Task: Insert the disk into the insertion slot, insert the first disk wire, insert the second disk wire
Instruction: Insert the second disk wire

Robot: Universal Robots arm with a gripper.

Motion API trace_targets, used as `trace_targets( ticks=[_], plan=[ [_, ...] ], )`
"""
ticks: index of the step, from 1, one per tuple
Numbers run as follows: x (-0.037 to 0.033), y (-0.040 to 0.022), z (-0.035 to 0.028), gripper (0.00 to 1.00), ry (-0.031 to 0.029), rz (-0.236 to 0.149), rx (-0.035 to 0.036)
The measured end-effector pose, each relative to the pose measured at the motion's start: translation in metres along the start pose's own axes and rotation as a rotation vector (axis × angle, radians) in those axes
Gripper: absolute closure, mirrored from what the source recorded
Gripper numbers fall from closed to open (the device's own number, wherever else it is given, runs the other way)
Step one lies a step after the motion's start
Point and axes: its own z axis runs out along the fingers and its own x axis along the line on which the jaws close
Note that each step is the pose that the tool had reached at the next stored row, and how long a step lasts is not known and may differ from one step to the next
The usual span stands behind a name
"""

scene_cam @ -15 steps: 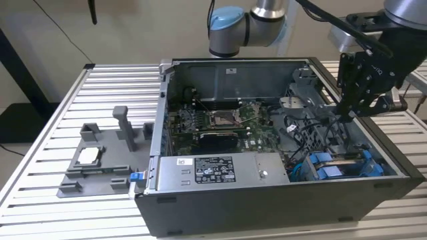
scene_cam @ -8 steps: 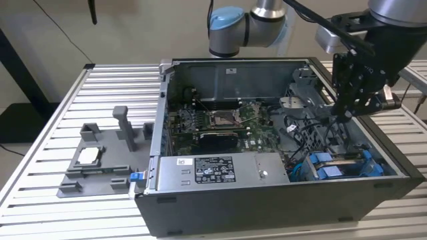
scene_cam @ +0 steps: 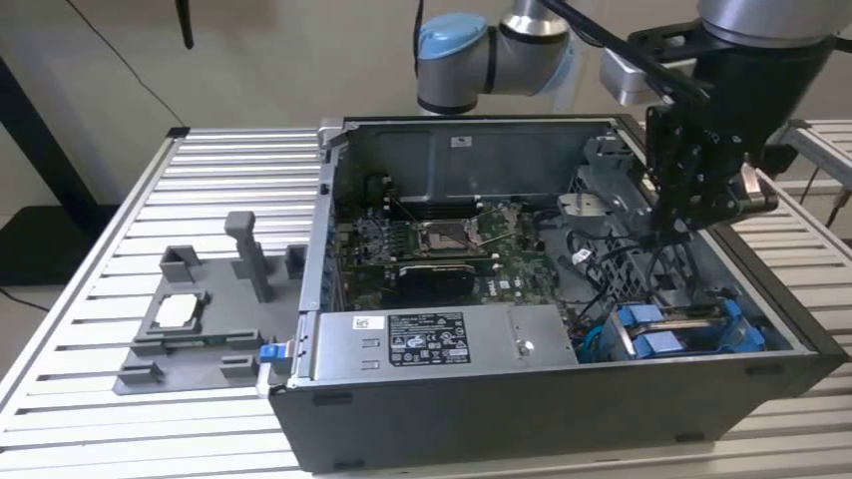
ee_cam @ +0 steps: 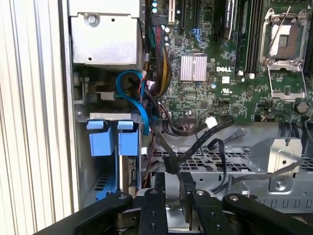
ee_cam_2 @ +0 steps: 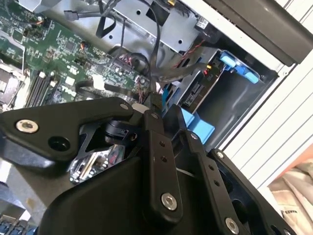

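Observation:
The disk, seen by its blue carrier tabs (scene_cam: 659, 344) (ee_cam: 128, 144), sits inside the insertion slot (ee_cam: 110, 116), the drive cage at the case's front corner on the exterior view's right. My gripper (scene_cam: 679, 228) reaches down into the open computer case just behind that cage. In both wrist views its fingers (ee_cam: 188, 193) are part open near the end of a black disk wire (ee_cam: 170, 162) (ee_cam_2: 155, 73). That wire runs off toward the motherboard side. The gripper (ee_cam: 172, 178) (ee_cam_2: 152, 105) is a short way from the cage's open end.
A grey labelled power-supply box (scene_cam: 440, 334) lies along the case front, and the motherboard (scene_cam: 440, 239) covers the floor. Loose black, blue and coloured cables (ee_cam: 156, 88) crowd the space beside the cage. A grey fixture tray (scene_cam: 200, 319) with upright posts stands on the slatted table (scene_cam: 134, 200).

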Motion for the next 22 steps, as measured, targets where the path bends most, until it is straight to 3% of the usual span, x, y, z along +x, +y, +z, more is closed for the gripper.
trace_targets(
  ticks=[3, 9, 14, 18, 22],
  plan=[
    [-0.0023, 0.0071, -0.0008, 0.73, 0.0186, -0.003, 0.0093],
    [-0.0055, 0.0136, -0.0009, 0.73, 0.0639, -0.025, 0.0088],
    [-0.0117, 0.0176, 0.0002, 0.73, 0.0657, -0.047, 0.0091],
    [-0.0127, 0.0211, 0.0011, 0.73, 0.0778, -0.071, 0.0084],
    [-0.0133, 0.0246, 0.0024, 0.73, 0.0776, -0.088, 0.0102]
  ],
)
